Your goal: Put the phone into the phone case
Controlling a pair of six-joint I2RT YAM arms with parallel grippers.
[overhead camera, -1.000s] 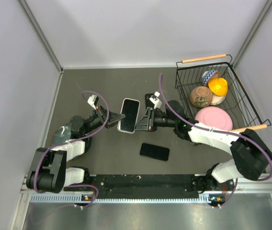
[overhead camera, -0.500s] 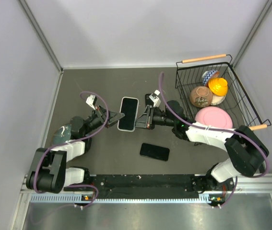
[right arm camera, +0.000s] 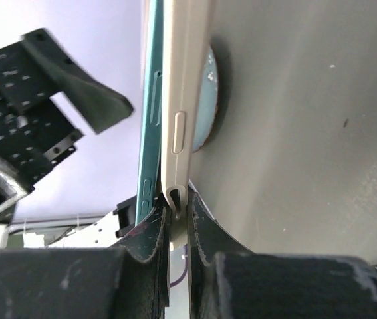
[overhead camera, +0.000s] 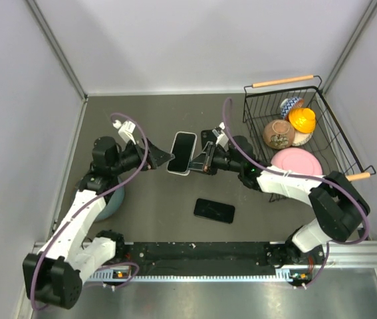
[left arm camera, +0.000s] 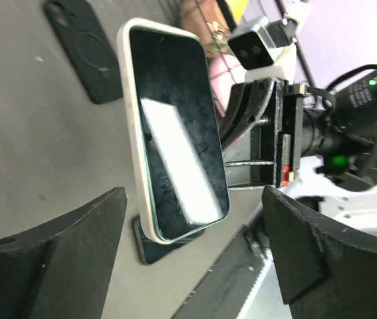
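Letting go is the main change: a second ago the left gripper (left arm camera: 195, 193) was pinched on the left edge of the phone (overhead camera: 183, 151), and now its jaws stand wide apart, with the handset between the fingers but touching neither. The left arm has also shifted a little to the left. The right gripper (overhead camera: 202, 159) has tightened and is clenched on the lower edge of the cream phone case (right arm camera: 183, 100), holding it above the table (overhead camera: 148, 119) on its own. In the right wrist view the teal phone lies flat against the case, its side still showing beside the case wall. The pair sits slightly further back and right than before, screen toward the left wrist camera. The black cover (overhead camera: 214, 211) lies unmoved on the table nearer the bases
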